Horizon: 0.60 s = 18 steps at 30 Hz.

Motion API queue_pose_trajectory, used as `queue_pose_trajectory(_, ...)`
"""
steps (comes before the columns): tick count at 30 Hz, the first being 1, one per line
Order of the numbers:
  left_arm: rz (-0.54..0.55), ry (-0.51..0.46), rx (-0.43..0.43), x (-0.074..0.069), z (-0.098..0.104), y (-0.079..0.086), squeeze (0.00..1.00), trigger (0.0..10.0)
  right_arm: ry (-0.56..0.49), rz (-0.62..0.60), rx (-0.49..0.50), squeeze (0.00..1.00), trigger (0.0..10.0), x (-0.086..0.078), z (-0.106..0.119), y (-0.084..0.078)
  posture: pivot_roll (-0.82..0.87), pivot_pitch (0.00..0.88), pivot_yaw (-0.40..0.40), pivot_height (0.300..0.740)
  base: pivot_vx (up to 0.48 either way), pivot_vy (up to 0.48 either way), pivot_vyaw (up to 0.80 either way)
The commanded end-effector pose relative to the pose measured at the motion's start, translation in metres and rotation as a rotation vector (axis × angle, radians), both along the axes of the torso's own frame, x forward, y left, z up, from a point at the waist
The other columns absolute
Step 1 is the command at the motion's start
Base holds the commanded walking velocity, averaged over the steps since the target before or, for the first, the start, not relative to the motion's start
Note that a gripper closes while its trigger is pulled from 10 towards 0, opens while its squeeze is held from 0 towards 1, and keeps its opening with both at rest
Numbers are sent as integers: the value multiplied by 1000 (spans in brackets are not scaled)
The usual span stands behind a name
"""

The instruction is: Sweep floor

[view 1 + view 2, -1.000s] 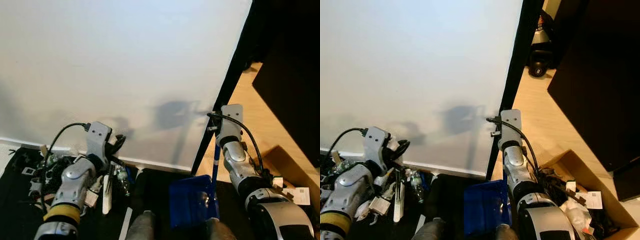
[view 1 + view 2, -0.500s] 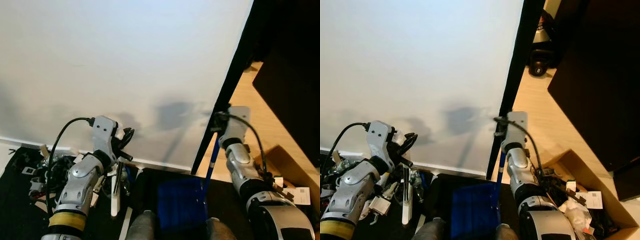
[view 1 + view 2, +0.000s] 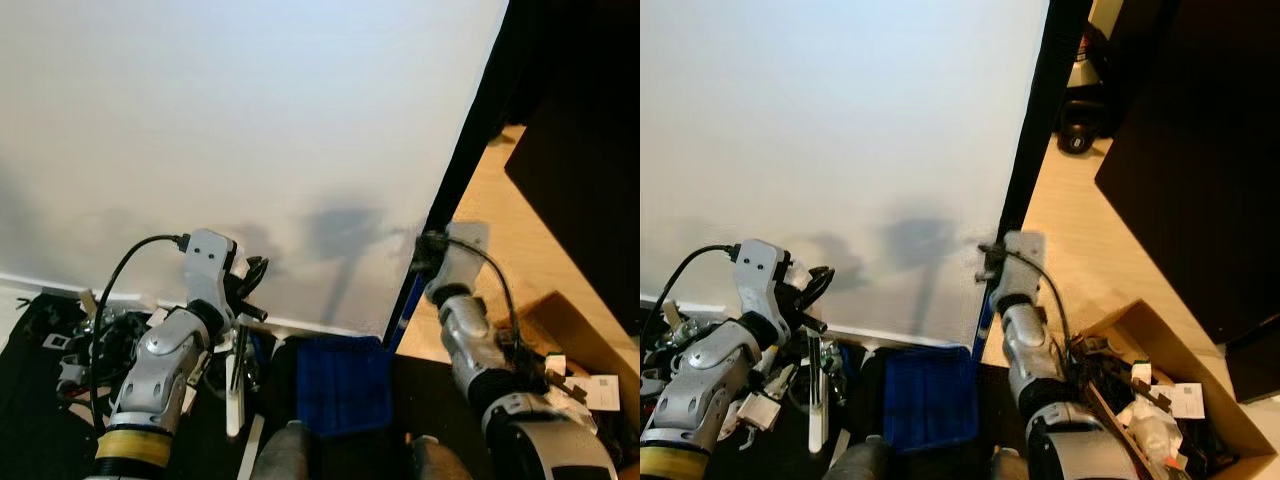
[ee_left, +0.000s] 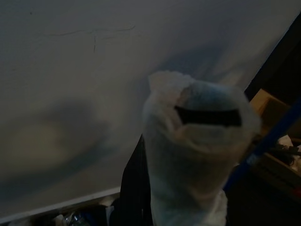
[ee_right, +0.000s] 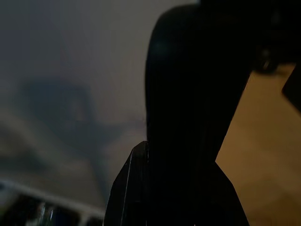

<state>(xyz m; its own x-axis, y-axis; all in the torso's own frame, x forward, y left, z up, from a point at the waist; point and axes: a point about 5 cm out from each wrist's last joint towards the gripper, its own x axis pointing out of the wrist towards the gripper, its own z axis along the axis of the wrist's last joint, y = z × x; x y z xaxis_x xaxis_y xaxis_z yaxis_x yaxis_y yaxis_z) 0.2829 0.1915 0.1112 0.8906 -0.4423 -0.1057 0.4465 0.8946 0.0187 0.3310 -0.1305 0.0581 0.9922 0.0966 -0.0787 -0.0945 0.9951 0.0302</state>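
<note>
A blue dustpan (image 3: 340, 385) hangs low in front of my body, near the foot of the white wall (image 3: 250, 120). Its blue handle (image 3: 405, 312) rises to my right gripper (image 3: 420, 268), which is shut on it beside the black door frame (image 3: 460, 170). In the right wrist view the handle (image 5: 188, 117) is a dark shape close to the lens. My left gripper (image 3: 246, 292) is shut on a white brush handle (image 3: 236, 385) that points down toward the floor. The left wrist view shows that handle's white end (image 4: 193, 155) up close.
Small clutter and cables (image 3: 80, 340) lie on a black mat at the lower left. An open cardboard box (image 3: 1160, 400) of rubbish sits on the wooden floor (image 3: 1080, 220) at the right, beside a dark cabinet (image 3: 590, 180).
My right arm has swung left and carried the dustpan left toward the middle. My left gripper and the white handle shifted a little right, then held still.
</note>
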Motion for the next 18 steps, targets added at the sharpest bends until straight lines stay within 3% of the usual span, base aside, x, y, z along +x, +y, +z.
queue_pose_trajectory(1,4,14,-9,-4,-1,-2,0,10000,27,-16,-14,0,10000,-2,-5,-1,164,139,17,740,0,0,0)
queue_pose_trajectory(9,4,25,-5,-5,-3,-2,0,10000,-20,-61,-64,0,10000,0,1,-11,160,145,22,740,0,0,0)
queue_pose_trajectory(14,3,28,-5,-4,-2,-2,0,10000,-125,-89,-42,0,10000,5,19,-17,154,148,26,740,0,0,0)
queue_pose_trajectory(18,-7,38,2,-4,-3,-4,0,10000,-95,-111,-35,0,10000,4,14,-21,156,149,31,740,0,0,0)
